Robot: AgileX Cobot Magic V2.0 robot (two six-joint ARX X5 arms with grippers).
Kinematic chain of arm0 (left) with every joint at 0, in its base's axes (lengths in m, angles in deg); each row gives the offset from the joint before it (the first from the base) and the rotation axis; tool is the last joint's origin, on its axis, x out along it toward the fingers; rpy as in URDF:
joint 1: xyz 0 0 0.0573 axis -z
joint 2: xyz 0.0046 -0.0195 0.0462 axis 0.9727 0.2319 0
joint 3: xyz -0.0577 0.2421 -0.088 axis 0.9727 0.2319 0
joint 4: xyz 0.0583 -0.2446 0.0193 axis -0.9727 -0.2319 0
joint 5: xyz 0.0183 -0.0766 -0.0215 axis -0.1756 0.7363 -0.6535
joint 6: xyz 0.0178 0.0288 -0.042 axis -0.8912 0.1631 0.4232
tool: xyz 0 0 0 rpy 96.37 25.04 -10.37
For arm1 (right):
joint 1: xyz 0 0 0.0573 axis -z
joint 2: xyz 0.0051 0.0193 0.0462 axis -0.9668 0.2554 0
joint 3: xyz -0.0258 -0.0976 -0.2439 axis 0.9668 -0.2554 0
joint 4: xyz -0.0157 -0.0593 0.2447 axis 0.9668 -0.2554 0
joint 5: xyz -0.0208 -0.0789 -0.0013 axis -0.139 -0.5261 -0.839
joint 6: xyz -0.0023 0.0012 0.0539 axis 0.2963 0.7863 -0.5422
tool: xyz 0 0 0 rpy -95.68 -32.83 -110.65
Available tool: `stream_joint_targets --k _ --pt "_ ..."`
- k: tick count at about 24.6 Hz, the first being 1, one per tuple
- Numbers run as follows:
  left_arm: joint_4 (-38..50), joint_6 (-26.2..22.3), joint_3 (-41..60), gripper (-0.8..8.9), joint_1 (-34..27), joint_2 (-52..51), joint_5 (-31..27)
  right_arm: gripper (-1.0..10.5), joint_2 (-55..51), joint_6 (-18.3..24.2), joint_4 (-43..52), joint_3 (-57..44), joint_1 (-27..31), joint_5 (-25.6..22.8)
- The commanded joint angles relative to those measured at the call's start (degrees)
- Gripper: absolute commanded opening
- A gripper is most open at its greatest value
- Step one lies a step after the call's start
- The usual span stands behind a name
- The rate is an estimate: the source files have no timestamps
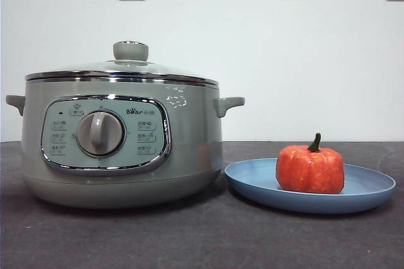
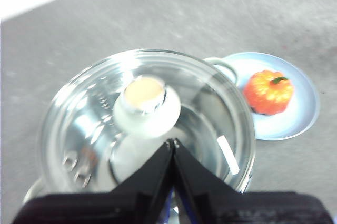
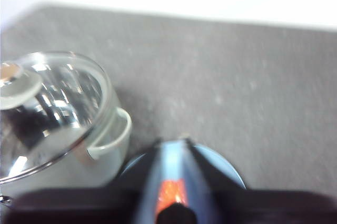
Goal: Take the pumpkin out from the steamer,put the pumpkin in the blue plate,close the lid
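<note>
Task status: all three steps appear complete. The pumpkin (image 1: 310,168) sits upright on the blue plate (image 1: 372,188), toward the middle of the dish; the plate lies on the table (image 1: 189,237) just beside the steamer (image 1: 120,149), apart from its side handle; the lid (image 1: 126,67) rests level on the steamer rim, knob uppermost, with no gap visible along the steel edge in the front view. Judged from this, nothing remains except to keep both arms clear.

Left pincer (image 2: 173,142): hangs above the lid, near the knob but not touching it; its jaws meet at the tips, so it is clenched and holds nothing. Right pincer (image 3: 172,141): positioned above the blue plate, with the pumpkin visible below through the opening; its jaws stand apart, so it is released and holds nothing. In the front view both arms show only as dark tips at the top corners.

Appearance: the pumpkin is orange-red, ribbed, with a short dark green curved stem; its surface looks glossy in patches. The lid is clear glass with bright reflections, so the pot's interior cannot be read clearly through it.
</note>
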Motion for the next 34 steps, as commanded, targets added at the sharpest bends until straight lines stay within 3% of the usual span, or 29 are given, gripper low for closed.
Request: stream_joint_targets --k 1,3,6,21,24,28,34 --pt "3.69 -0.74 9.27 -0.08 0.02 -8.26 -3.43 -0.2 -5.86 0.52 5.46 -8.59 -0.2 -0.52" --pt "7.08 -0.63 16.39 -0.08 0.02 -15.74 -5.55 -0.2 -9.2 -1.51 5.88 -12.33 -0.2 -0.66" --pt "3.76 0.28 18.43 -0.03 0.02 -20.46 -6.51 -0.2 -9.55 -5.2 3.65 -12.44 -0.17 -2.97" --pt "1.27 0.26 18.43 -0.03 0.33 -19.76 -6.38 -0.2 -9.51 -5.18 3.34 -12.37 -0.17 -3.8" --pt "-2.16 0.26 18.45 -0.03 -0.22 -24.92 -7.15 -0.2 -9.55 -5.16 3.34 -12.37 -0.17 -3.82" --pt "-4.26 0.44 19.34 -0.03 -4.87 -34.45 -5.81 -0.2 -9.55 -5.16 3.34 -12.37 -0.17 -3.85" --pt "8.59 2.01 30.84 -0.03 -16.76 -46.95 -8.52 -0.2 -9.55 -5.18 3.32 -12.37 -0.2 -3.8"
